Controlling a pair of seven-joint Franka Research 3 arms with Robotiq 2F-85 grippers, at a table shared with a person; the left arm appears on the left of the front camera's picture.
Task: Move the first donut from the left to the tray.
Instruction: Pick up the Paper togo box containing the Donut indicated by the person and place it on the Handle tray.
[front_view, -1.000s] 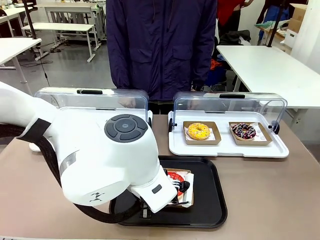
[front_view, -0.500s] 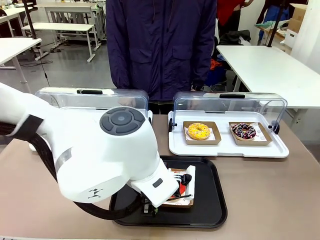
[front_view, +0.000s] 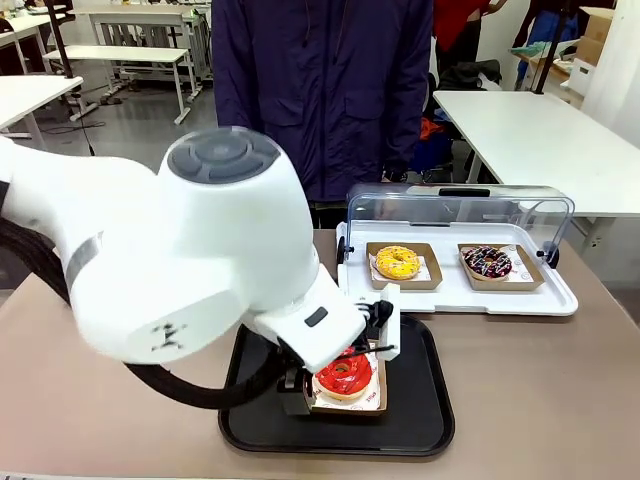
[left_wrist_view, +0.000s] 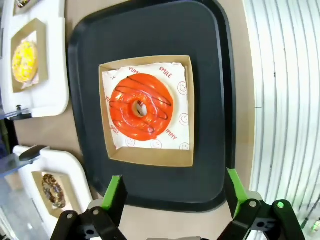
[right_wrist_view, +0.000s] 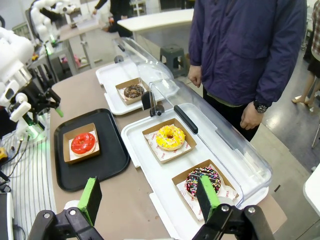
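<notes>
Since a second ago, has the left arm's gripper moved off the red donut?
Yes. The left gripper has lifted above the red donut, which sits on the black tray; its jaws are open and empty.

donut (left_wrist_view: 141, 106): red-glazed ring with thin dark stripes, laid flat on printed white paper in a square brown cardboard holder (paper edges are seen around it).
place: set inside the tray (left_wrist_view: 210, 60), near its middle.
tray: black, flat, rounded corners, low rim; laid on the worktop.
</notes>
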